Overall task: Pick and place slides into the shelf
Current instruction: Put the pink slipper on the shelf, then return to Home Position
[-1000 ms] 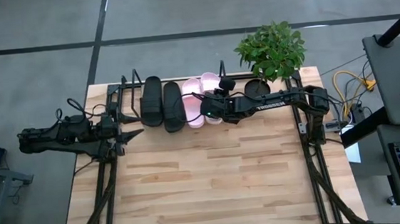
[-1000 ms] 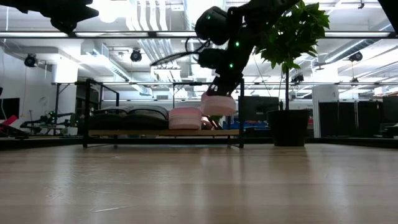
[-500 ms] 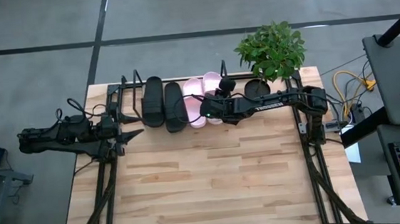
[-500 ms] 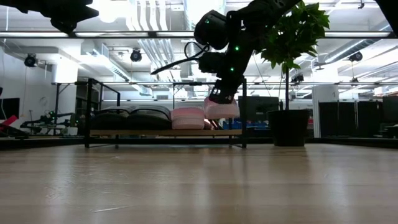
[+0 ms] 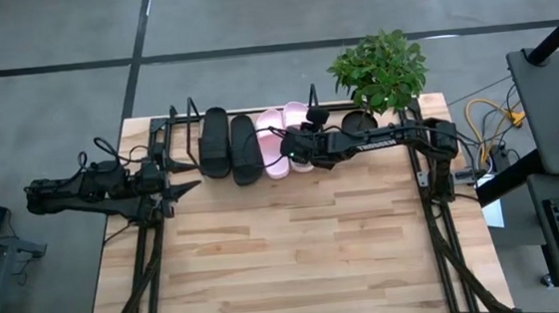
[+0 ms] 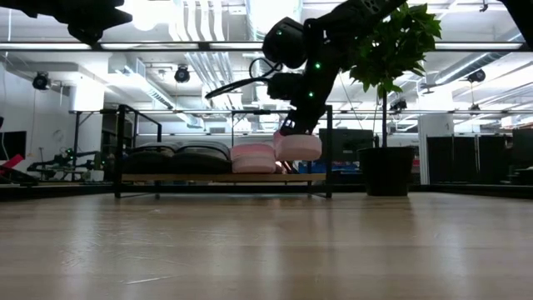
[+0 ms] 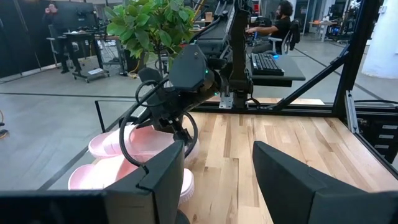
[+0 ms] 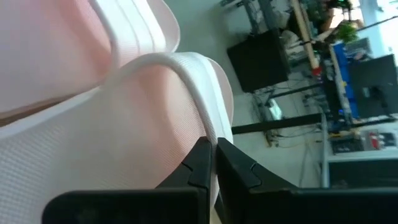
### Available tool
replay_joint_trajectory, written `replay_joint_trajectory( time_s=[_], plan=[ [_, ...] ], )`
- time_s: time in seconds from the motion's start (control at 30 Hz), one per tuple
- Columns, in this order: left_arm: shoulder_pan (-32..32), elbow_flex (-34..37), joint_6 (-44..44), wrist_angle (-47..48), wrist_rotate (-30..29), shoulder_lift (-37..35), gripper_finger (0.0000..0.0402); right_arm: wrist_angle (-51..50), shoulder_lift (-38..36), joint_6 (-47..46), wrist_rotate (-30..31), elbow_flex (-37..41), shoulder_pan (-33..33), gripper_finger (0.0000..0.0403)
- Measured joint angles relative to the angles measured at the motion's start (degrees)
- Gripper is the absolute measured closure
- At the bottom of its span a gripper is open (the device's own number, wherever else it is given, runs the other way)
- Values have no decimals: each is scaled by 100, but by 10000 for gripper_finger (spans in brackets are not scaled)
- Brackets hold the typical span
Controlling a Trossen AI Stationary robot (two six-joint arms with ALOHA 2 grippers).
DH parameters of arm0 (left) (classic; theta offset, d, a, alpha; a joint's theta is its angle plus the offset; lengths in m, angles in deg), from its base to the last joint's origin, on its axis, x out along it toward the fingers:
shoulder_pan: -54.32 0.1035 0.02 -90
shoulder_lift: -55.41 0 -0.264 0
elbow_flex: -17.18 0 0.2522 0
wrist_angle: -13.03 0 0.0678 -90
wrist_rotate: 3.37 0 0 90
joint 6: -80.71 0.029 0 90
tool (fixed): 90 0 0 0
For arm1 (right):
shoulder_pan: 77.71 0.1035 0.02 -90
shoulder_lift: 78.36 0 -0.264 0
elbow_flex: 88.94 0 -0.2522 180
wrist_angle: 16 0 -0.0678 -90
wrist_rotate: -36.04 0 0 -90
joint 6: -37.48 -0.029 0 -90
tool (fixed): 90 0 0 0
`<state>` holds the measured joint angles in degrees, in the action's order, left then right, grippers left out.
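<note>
Right gripper [image 8: 211,155] is pinched tight on the rim of the last pink slide [image 5: 300,135] at the shelf's [image 6: 221,177] right end — its mesh-textured footbed fills the wrist view — left gripper [image 5: 184,188] sits spread, waiting.

Grey concrete floor [image 5: 52,54], bright ceiling lights [image 6: 150,12], perhaps distant desks [image 7: 273,62].
</note>
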<state>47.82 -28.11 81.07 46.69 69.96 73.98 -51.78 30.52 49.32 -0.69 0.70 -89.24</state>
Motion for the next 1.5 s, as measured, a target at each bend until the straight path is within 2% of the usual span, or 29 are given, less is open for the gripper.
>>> replay_joint_trajectory(
  time_s=[0.5, 1.0, 1.5],
  plan=[
    [0, 0, -2, 8, -1, 2, 226, -44, -9, -2, -265, 98, -16, 387],
    [0, 0, -11, 11, -1, 0, 226, -186, -24, 61, -222, -100, 62, 284],
    [0, -2, -13, 11, 0, 2, 226, -180, -42, 467, -214, -302, 156, 244]
  ],
)
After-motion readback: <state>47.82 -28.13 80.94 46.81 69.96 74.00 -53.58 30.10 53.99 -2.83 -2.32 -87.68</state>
